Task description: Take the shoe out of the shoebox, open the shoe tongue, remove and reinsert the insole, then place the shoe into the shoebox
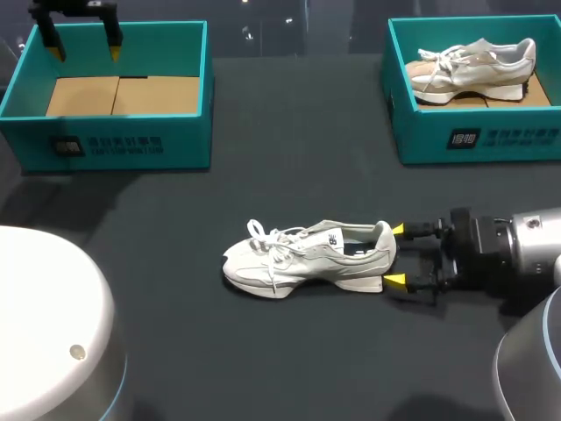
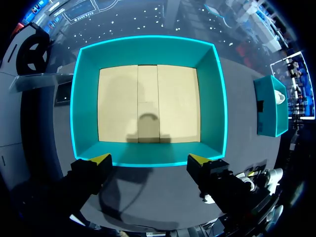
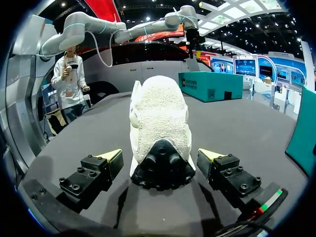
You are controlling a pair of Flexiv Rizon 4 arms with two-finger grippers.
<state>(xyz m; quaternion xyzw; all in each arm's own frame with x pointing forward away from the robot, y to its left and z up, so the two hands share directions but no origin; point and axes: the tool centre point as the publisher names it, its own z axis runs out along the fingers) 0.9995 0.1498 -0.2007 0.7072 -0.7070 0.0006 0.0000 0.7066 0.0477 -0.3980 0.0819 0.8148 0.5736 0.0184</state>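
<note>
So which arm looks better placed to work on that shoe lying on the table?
Likely the right: the right gripper sits open astride the heel of the shoe, while the left gripper hangs over the empty shoebox far off.

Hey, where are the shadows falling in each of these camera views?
Head view: the empty shoebox casts a soft shadow on the table. Left wrist view: a rounded shadow lies inside that box, ahead of the left gripper. Right wrist view: dark shadow under the shoe.
</note>
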